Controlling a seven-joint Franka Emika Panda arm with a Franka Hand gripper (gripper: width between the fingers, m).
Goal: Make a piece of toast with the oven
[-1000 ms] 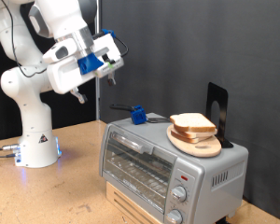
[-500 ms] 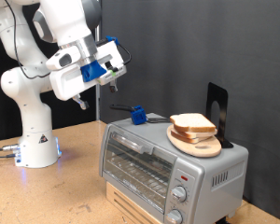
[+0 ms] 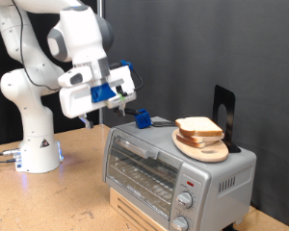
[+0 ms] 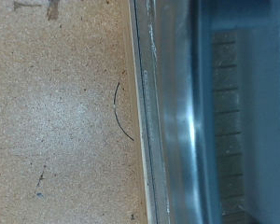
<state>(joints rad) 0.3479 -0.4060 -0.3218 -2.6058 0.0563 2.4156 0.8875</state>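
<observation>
Three bread slices were seen stacked on a round wooden board (image 3: 204, 147) on top of the oven (image 3: 173, 171), toward the exterior view's right; which one was the piece of toast (image 3: 199, 126) could not be told for sure, so the top slice was pointed at. The lower slices were mostly covered by it. The oven door was seen closed, with the handle bar across its upper part and the wire rack dimly visible through the glass. Two knobs and a small red spot were made out on the front panel, cut close by the frame's bottom edge. A blue object (image 3: 142, 118) with a dark handle was lying on the oven top near its back corner; its kind was hard to make out. A black stand (image 3: 224, 108) was seen upright behind the board.

The gripper (image 3: 122, 88) was hung in the air above and to the exterior view's left of the oven, touching nothing; its fingers were spread. No fingers were shown in the wrist view, only wooden tabletop (image 4: 61, 112) and a blurred metal-and-glass edge of the oven (image 4: 177, 112).
</observation>
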